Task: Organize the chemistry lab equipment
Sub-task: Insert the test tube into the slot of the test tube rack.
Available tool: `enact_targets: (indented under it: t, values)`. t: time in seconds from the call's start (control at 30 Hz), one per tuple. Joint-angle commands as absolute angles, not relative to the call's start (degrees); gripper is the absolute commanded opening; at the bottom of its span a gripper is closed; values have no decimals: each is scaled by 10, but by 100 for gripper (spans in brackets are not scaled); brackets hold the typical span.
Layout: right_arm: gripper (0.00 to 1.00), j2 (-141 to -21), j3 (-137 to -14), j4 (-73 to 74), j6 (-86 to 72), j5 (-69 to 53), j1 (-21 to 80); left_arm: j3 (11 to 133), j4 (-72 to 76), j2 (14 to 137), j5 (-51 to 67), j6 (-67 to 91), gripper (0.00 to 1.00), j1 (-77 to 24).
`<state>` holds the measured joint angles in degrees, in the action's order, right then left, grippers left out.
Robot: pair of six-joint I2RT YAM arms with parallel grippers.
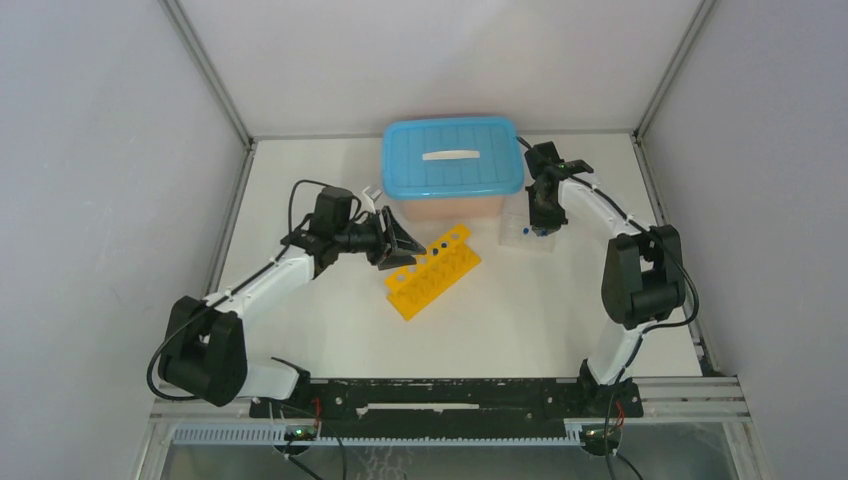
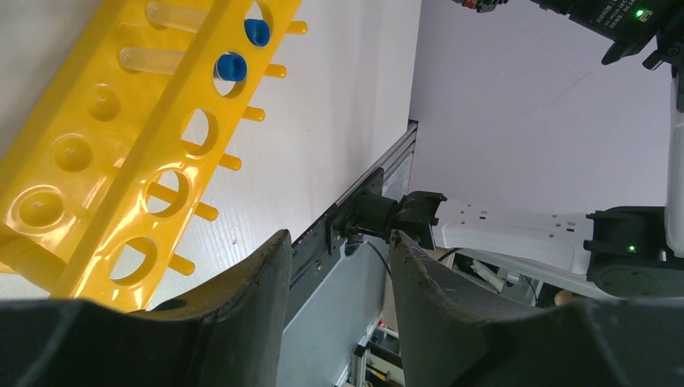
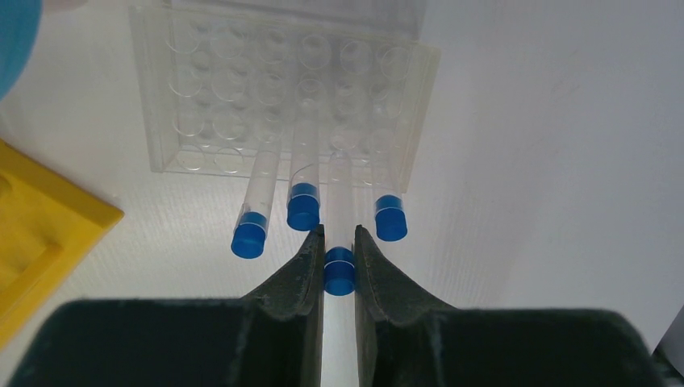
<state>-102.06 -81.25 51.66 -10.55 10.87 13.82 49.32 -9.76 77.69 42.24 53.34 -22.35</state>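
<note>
1. Tube [image 3: 339, 272], standing in the tray [image 3: 169, 89], is pinched near its cap by the right gripper [image 3: 339, 235], seemingly for placement.
2. Left gripper [image 2: 339, 246] is held spread beside the rack [image 2: 85, 173], not touching it.

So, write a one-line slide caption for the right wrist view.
Right gripper pinching one small clear blue-capped tube beside three others set in the clear plastic well tray.

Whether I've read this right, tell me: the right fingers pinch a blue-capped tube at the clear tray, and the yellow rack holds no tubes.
One thing is wrong: the yellow rack is not empty. The left wrist view shows two blue-capped tubes in its holes. The rest stands: the right fingers pinch a blue-capped tube at the clear tray.
</note>
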Motion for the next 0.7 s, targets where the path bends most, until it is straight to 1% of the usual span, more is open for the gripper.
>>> enact_targets:
  t: [0.0,0.43,0.57,0.67]
  values:
    - [13,-1026,-816,499,-98,110,132,540,-83,778,435,517,52,-221]
    - [24,-1033,-817,497,-97,105,130,545,-83,784,437,516,52,-219]
    - [31,-1031,-817,497,-97,101,129,547,-83,784,437,516,52,-219]
    - [32,-1029,-818,497,-97,100,129,548,-83,783,436,517,53,-219]
